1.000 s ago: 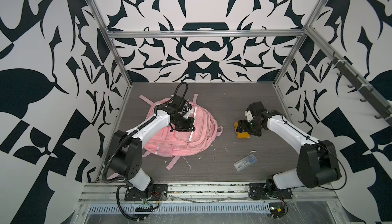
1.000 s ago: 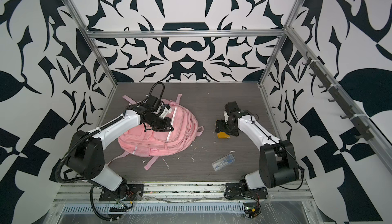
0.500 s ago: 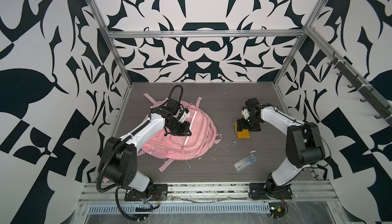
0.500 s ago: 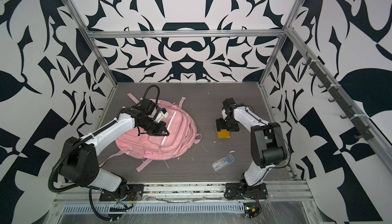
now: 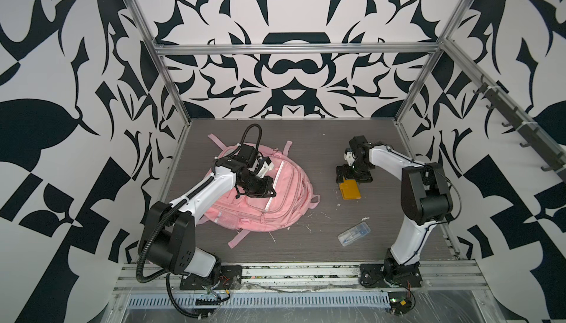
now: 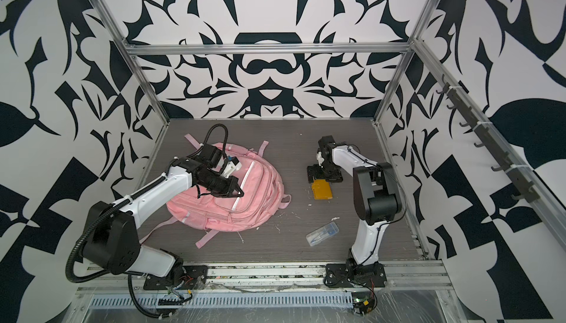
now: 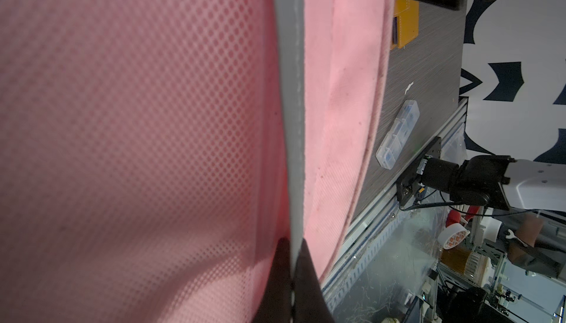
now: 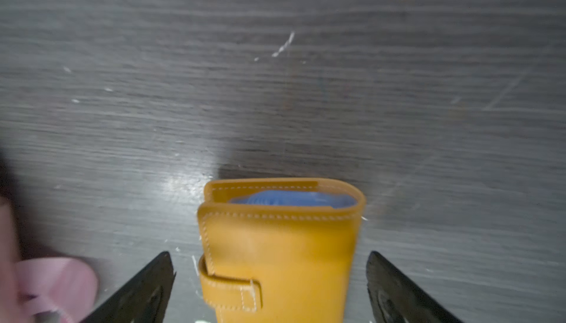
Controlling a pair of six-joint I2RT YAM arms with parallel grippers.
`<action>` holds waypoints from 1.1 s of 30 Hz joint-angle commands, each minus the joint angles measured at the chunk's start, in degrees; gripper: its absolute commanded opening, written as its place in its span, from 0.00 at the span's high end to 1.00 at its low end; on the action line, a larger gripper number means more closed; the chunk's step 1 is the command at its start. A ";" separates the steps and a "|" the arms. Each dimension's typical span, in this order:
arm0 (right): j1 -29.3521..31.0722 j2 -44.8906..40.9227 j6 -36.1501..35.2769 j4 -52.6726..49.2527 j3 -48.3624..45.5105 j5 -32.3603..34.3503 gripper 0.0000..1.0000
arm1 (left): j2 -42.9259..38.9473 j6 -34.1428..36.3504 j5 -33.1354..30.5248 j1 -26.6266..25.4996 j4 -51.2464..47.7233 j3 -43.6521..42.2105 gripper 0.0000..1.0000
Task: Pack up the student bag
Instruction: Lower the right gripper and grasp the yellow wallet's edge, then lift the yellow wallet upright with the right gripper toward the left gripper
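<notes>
Student bag (image 5: 275, 205) lies flat on the left half of the worktop (image 5: 306, 140), and nothing shows as packed: a yellow wallet (image 5: 350, 191) and a clear plastic case (image 5: 354, 234) lie out on the right, the case nearer. By my reading the task is at an early stage.

The left arm reaches from its near-left base diagonally over the student bag, wrist tipped down. The left end effector (image 5: 271, 193) is pinched tight on the bag's pale strip (image 7: 291, 91).

The right arm folds far and leftward, wrist pointing down. The right end effector (image 5: 354, 178) is spread wide, straddling the wallet's far end and gripping nothing.
</notes>
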 commanded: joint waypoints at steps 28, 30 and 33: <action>3.43 -19.48 0.94 9.75 -12.28 -5.38 0.47 | -13.77 -5.41 17.27 8.32 9.97 -0.70 1.00; 3.98 -23.44 3.15 11.78 -12.62 -8.97 0.51 | -13.78 -6.07 17.74 8.73 11.13 -1.30 1.00; 5.48 -27.16 7.25 12.77 -11.58 -11.50 0.56 | -13.19 -6.62 18.27 8.84 12.23 -1.56 1.00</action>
